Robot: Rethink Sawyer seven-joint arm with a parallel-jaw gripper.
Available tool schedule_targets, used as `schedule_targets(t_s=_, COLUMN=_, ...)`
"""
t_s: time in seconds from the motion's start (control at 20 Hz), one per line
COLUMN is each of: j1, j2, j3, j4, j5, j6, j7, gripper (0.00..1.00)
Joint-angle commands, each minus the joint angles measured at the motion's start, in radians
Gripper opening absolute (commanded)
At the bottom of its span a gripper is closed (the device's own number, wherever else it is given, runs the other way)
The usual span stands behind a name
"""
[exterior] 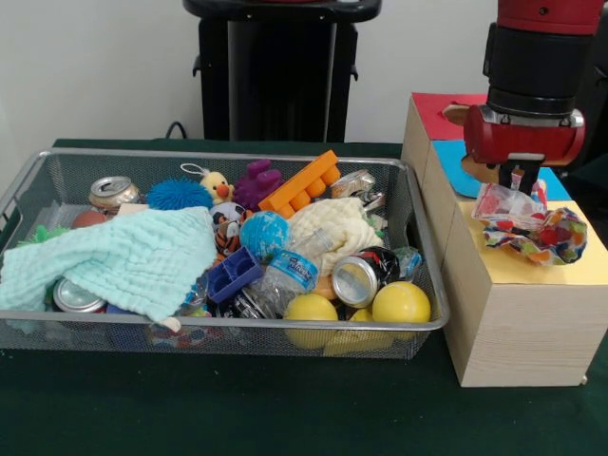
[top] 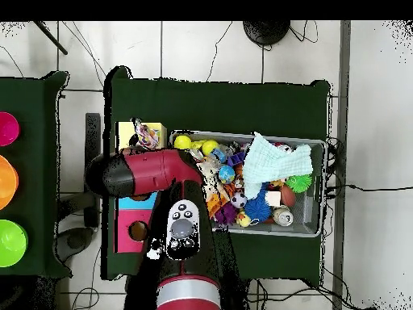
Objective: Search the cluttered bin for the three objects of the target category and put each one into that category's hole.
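The wire bin point(exterior: 418, 204) serves as the landmark, sitting on the green worktop point(exterior: 237, 408). At its left end a pale mint cloth point(exterior: 114, 261) drapes over other items, with a silver can point(exterior: 112, 192) behind it against the bin's far wall. Toward the middle of the bin lie a blue spiky ball point(exterior: 178, 195), a small yellow duck toy point(exterior: 217, 185), a purple toy point(exterior: 255, 180) and an orange building block point(exterior: 302, 185). Near the bin's front wall are a blue plastic piece point(exterior: 233, 273), a clear bottle point(exterior: 290, 273), an upturned can point(exterior: 359, 278) and two yellow balls point(exterior: 401, 304). Just right of the bin stands a wooden box point(exterior: 503, 323) with red, blue and yellow panels on top. The hand point(exterior: 521, 180) hangs over the box, its fingers closed on a crinkled, multicoloured plastic wrapper point(exterior: 527, 223), which sags onto the yellow panel point(exterior: 570, 271). In the overhead view the wrapper point(top: 145, 136) lies on the yellow square beside the bin's end.
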Motion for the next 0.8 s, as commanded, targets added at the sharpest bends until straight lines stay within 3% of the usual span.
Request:
schedule_targets(t_s=0.05, j1=0.052, j2=0.192, j3=-0.034, j4=0.069, j5=0.011, j6=-0.109, j7=0.255, gripper=0.00)
schedule_targets(t_s=0.8, j1=0.147, j2=0.277, j3=-0.100, j4=0.022, j5=0.137, j6=-0.169, j7=0.260, gripper=0.00)
